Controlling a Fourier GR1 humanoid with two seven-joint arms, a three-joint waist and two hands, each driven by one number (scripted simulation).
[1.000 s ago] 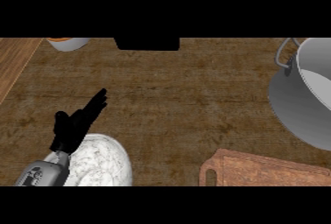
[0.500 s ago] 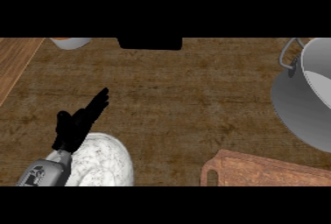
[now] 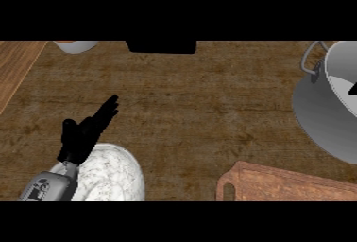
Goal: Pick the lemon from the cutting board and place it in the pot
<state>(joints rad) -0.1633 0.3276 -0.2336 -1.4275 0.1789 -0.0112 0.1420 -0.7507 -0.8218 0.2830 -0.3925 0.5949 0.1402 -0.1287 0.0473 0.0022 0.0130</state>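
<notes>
- Resting at the head view's lower left, the left hand (image 3: 83, 133) has straight, relaxed fingers and holds nothing.
- Far right of it stands the pot (image 3: 327, 101).
- Lower right lies the cutting board (image 3: 286, 184); lemon unseen.

A wide stretch of brown wooden counter (image 3: 202, 99) is lying open through the middle. Bordering it: a large grey metal pot (image 3: 327, 113) at right, a reddish wooden cutting board (image 3: 286, 184) at lower right, a white marbled plate (image 3: 111, 177) under the left hand (image 3: 83, 134).
</notes>
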